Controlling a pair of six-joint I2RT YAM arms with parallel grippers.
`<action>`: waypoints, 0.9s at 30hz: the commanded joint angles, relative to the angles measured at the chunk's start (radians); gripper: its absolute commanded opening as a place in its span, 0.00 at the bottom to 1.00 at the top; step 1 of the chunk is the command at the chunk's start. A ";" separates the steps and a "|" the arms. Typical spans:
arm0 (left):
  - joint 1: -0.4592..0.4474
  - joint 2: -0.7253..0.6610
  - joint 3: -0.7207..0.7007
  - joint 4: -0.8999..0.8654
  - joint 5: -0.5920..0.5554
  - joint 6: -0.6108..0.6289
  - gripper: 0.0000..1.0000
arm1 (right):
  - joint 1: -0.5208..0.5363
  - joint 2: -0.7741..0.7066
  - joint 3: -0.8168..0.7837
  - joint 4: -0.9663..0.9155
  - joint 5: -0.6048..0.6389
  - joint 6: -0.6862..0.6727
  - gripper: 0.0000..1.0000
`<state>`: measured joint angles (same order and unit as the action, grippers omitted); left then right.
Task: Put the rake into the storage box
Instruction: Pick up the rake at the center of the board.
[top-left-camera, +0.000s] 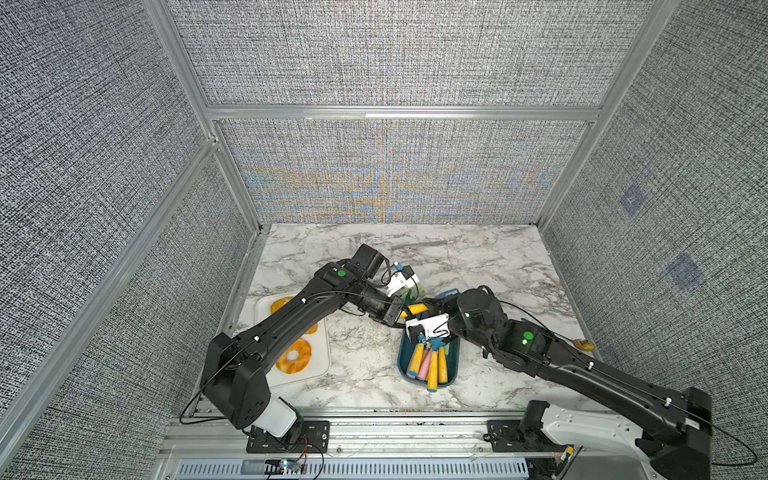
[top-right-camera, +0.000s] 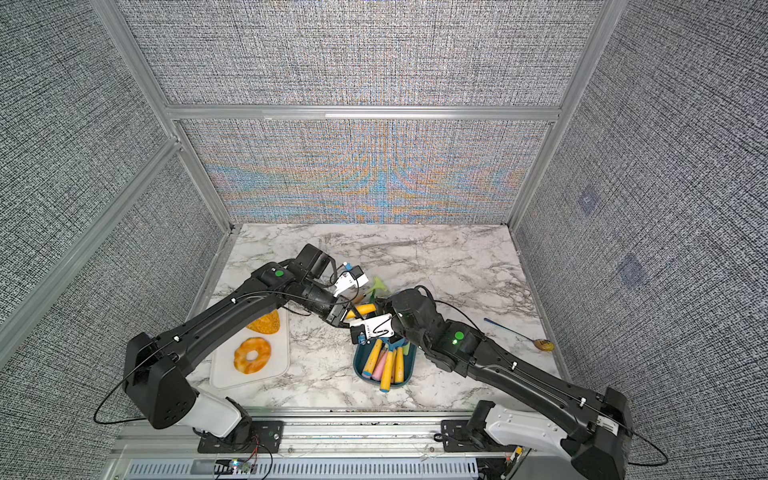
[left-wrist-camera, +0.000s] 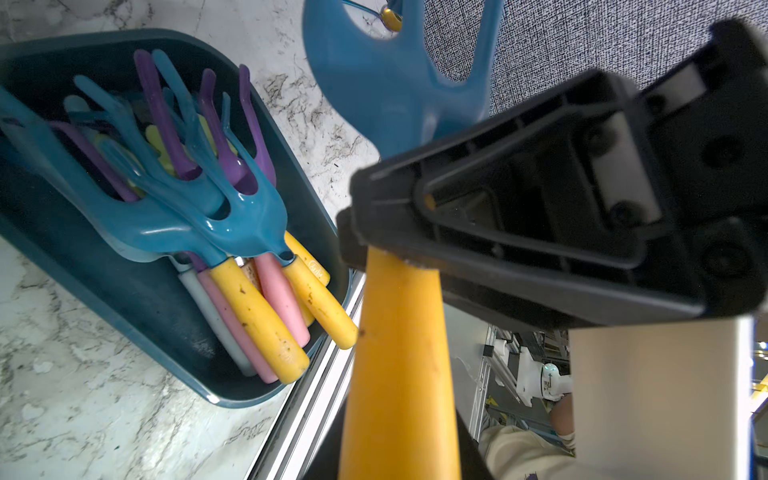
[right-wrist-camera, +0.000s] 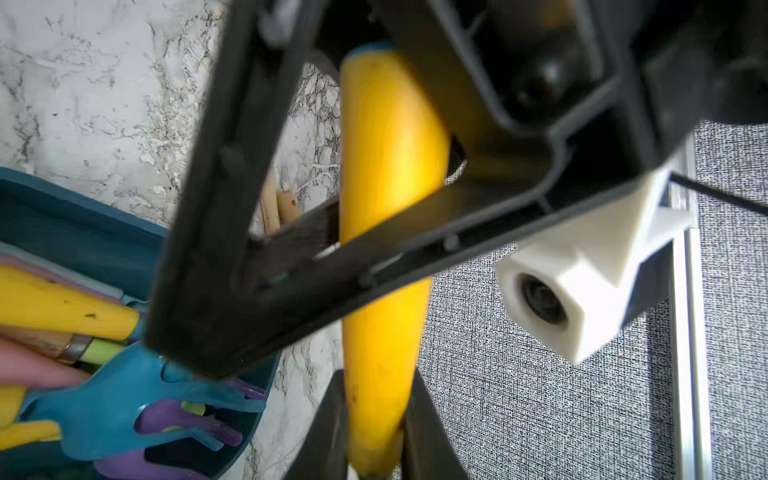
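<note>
Both left hand (top-left-camera: 397, 316) and right hand (top-left-camera: 434, 306) clamp rake (top-left-camera: 417, 308) handle (beside storage box (top-left-camera: 456, 365))

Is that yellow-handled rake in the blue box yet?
Out. The rake is clamped by the left gripper and right gripper, outside the storage box.

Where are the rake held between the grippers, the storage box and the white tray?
yellow-handled rake (left-wrist-camera: 399, 365): left wrist view, middle of its yellow handle.
storage box (left-wrist-camera: 124, 299): left wrist view, bare inner surface.
white tray (top-right-camera: 228, 380): in a top view, bare near corner.
</note>
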<state>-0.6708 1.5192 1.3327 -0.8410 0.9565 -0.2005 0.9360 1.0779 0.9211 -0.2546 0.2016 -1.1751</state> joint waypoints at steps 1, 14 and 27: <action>0.002 -0.028 -0.006 0.012 -0.090 -0.030 0.00 | -0.041 0.022 0.074 -0.019 -0.050 0.238 0.45; -0.075 -0.297 -0.309 0.405 -0.636 -0.418 0.00 | -0.205 -0.131 0.130 -0.142 -0.281 1.341 0.81; -0.319 -0.401 -0.547 0.848 -0.925 -0.507 0.00 | -0.291 -0.139 -0.185 0.329 -0.568 2.214 0.88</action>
<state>-0.9558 1.1240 0.8017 -0.1490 0.1215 -0.6930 0.6468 0.9314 0.7769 -0.1139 -0.3241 0.7670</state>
